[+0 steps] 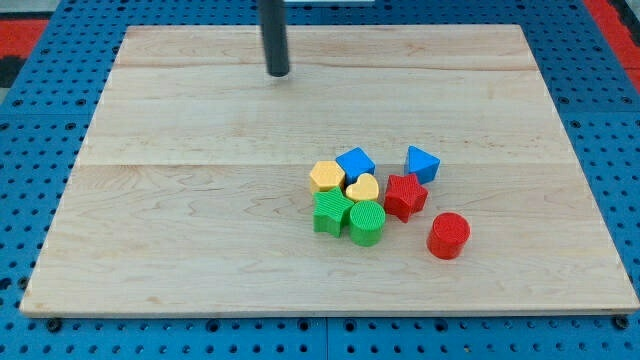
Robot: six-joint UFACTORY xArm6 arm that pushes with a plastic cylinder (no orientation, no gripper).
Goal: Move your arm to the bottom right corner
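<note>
Nearest to the view's bottom is the front edge of the wooden board (200, 290), a light rectangle which lies on a blue perforated table (40, 110). Its bottom right corner (612, 300) carries no block, and my tip is well apart from it.

Next in size is the dark rod (272, 30), which comes down from the view's top, left of centre. It has no jaws, so it holds nothing. My tip (278, 73) stands near the board's far edge, well apart from all blocks, which lie below it and toward the view's right.

All the blocks sit in one group right of centre. At its front are a green star (331, 213) and a green cylinder (367, 222), touching each other. A red cylinder (448, 236) stands a little apart at the right. A red star (405, 195) is just beside the yellow heart (362, 188). Behind them are a yellow hexagon (327, 176), a blue cube-like block (355, 163) and a blue triangle (421, 163).
</note>
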